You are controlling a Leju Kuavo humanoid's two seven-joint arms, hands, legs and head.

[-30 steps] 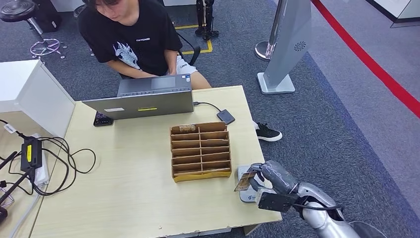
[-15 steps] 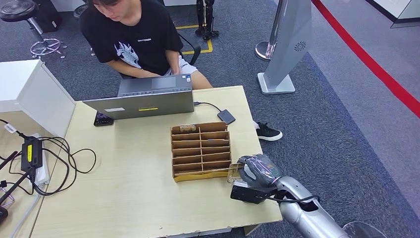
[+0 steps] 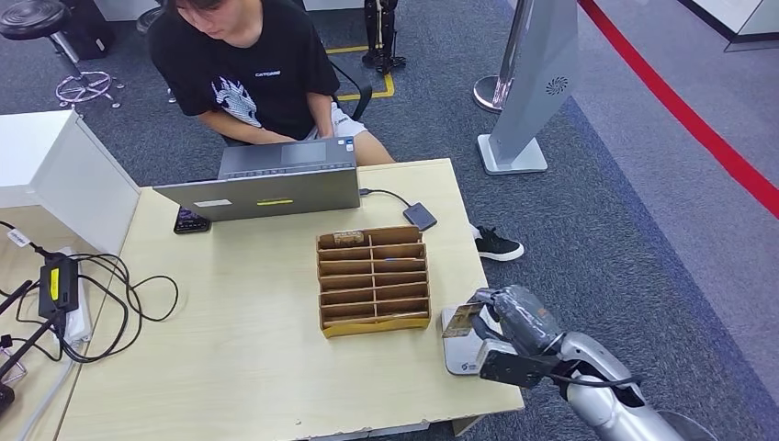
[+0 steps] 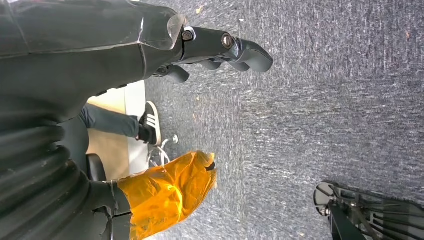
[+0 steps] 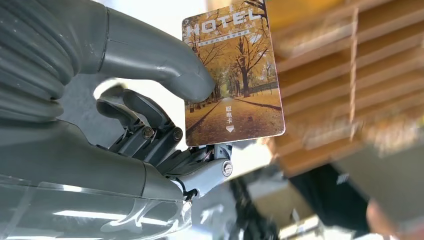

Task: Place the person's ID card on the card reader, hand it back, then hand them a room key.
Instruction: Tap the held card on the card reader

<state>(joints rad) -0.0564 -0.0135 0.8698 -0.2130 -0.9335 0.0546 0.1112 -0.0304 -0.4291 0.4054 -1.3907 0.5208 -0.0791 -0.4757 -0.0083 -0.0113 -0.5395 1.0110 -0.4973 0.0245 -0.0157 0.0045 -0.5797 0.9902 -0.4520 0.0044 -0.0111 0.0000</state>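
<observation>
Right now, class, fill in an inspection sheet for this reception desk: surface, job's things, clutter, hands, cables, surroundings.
Surface: pale wooden table.
Job's things: hotel card pinched by the right hand, above the white card reader at the table's edge; wooden slotted card rack beside it.
Clutter: laptop, phone, small dark adapter.
Hands: left hand hangs over carpet, holding nothing.
Cables: black tangle at the table's left.
Surroundings: seated person, grey carpet, red barrier belt.
</observation>
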